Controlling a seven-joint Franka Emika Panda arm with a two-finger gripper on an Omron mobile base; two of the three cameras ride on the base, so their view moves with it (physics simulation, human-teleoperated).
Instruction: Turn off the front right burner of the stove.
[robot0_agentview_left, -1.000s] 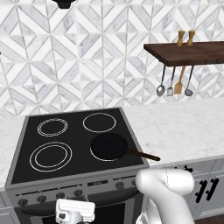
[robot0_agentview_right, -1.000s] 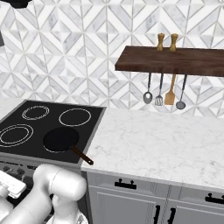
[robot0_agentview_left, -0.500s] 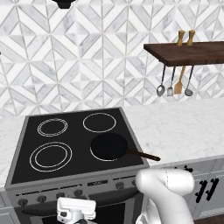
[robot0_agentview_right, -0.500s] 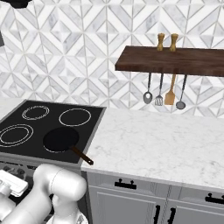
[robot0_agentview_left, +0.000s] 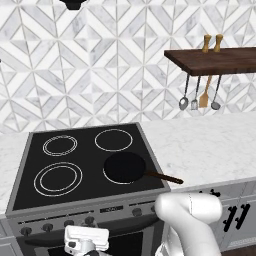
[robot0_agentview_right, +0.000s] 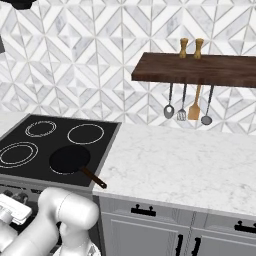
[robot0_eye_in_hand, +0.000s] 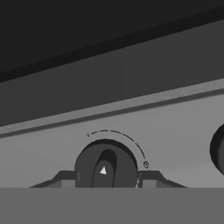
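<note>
I have the freestanding stove with its flat black glass top (robot0_agentview_left: 90, 165) ahead and to the left of the base, set into the white marble counter (robot0_agentview_left: 200, 145). On the glass, the front right burner, a single thin white ring (robot0_agentview_left: 107, 176), lies nearest the counter on the near side, and the black long-handled frying pan (robot0_agentview_left: 125, 167) sits right on it, covering most of the ring, its handle pointing out toward the counter edge. Below the glass runs the grey steel front panel (robot0_agentview_left: 115, 210) with its row of small dark knobs, and my white hand with its two dark fingers (robot0_agentview_left: 85, 240) hangs low in front of that panel, toward its left half. Along the hand's own line of sight, one round dark knob with a raised ridge and a small white triangle mark (robot0_eye_in_hand: 105, 168) sits dead centre and very close, straight ahead between the two finger tips, which rise on either side of it, one finger (robot0_eye_in_hand: 65, 178) to the left and the other to the right. The ridge runs nearly upright in that view, leaning slightly, so its long axis crosses the line between the fingers. The fingers stand apart, straddling the knob; whether they touch its sides I cannot tell. A second dark knob (robot0_eye_in_hand: 217, 148) peeks in at the right edge. I judge the coming move turns on closing across this knob and twisting, though I cannot confirm from here that it governs the front right burner.
</note>
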